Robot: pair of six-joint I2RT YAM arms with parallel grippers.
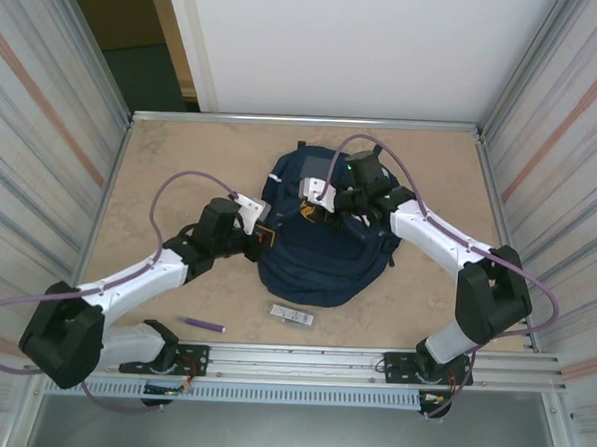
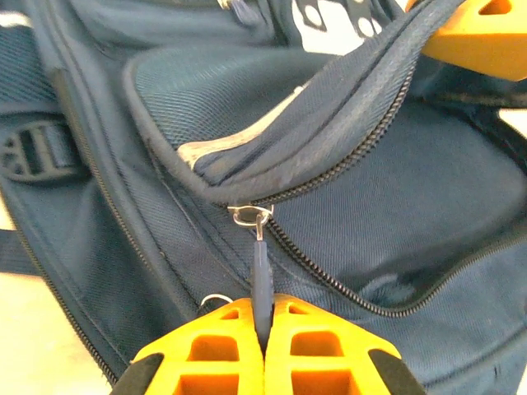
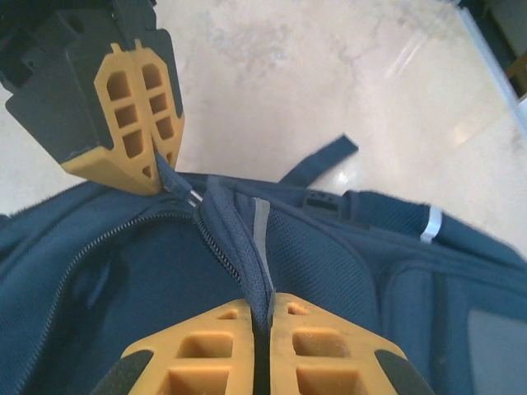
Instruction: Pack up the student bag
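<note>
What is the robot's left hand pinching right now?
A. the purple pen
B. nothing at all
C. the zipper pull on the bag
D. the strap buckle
C: in the left wrist view the left hand is closed tight on the blue zipper pull of the student bag.

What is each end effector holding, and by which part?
The left end effector pinches the student bag's zipper pull; right end effector grips its opening edge.
</note>
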